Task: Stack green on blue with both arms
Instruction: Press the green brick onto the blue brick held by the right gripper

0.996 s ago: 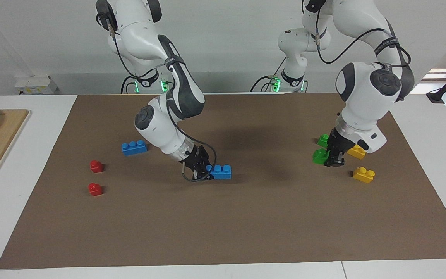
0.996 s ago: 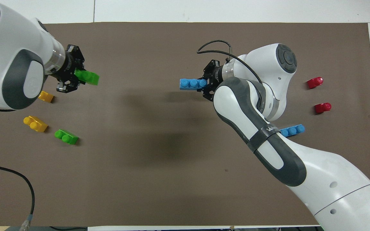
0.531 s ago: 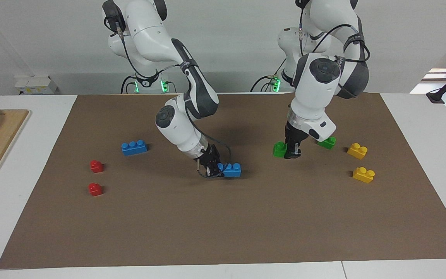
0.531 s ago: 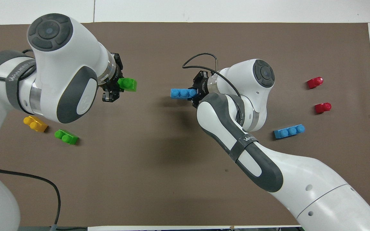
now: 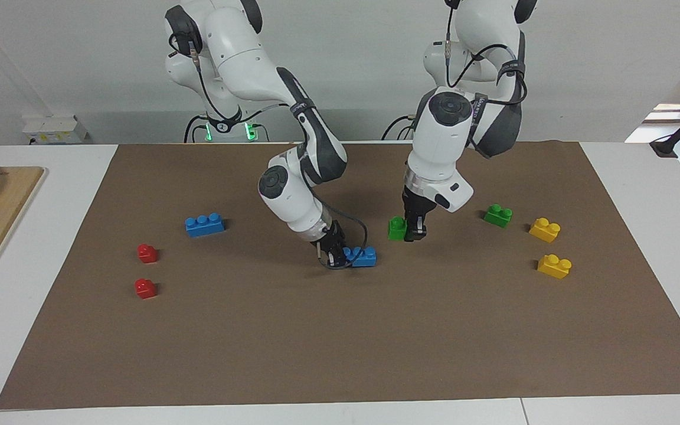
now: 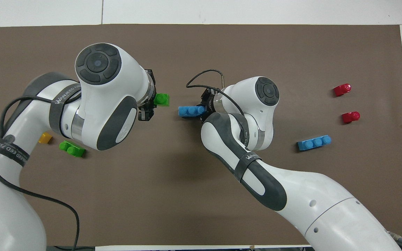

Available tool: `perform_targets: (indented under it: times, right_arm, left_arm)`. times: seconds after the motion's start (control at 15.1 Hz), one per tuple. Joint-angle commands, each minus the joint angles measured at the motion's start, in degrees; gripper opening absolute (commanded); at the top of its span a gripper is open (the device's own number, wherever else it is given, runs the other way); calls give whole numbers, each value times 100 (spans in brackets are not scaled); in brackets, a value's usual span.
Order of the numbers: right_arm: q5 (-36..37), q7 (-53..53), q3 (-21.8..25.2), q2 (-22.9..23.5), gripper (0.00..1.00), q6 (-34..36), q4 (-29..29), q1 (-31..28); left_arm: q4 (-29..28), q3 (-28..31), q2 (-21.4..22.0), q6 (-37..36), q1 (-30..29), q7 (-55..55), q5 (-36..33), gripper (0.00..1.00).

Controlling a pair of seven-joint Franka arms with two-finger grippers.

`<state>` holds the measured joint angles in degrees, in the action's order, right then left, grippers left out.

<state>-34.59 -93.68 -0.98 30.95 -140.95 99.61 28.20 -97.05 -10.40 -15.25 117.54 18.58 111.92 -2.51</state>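
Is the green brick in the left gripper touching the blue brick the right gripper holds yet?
Apart. The overhead view shows bare mat between the held green brick and the held blue brick; the facing view shows the same gap between the left gripper and the right gripper.

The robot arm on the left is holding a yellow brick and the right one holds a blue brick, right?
Not quite. The left gripper holds a green brick, not a yellow one; the facing view shows it clearly. The two yellow bricks sit untouched on the mat toward the left arm's end of the table. The rest is right: the right gripper holds a blue brick.
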Motion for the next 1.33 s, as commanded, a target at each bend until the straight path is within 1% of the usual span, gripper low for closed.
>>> perform_targets:
  times: [0.0, 0.2, 0.4, 0.46, 0.73, 0.86, 1.26]
  right_arm:
    - [-153, 228, 2, -37, 0, -152, 128, 2]
    - [-399, 499, -24, -63, 0, -442, 348, 28]
    - [-732, 956, -25, -28, 0, -469, 401, 81]
    - [-785, 1027, -25, -37, 0, -478, 427, 81]
    - [-786, 1054, -25, -37, 0, -592, 471, 90]
    - [-786, 1054, -25, -37, 0, -601, 480, 90]
    - [-786, 1063, -25, -37, 0, -609, 480, 90]
  left_arm:
    - [-463, 91, 234, 321, 224, 259, -100, 0]
    - [-639, 91, 225, 611, 356, 435, -100, 0]
    - [-701, 100, 155, 788, 471, 567, -152, 0]
    - [-710, 91, 111, 858, 480, 698, -301, 0]
    - [-710, 91, -214, 1052, 655, 1032, -583, 0]
    - [-710, 91, -329, 1280, 691, 1366, -881, 0]
    - [-710, 91, -557, 1526, 735, 1473, -935, 0]
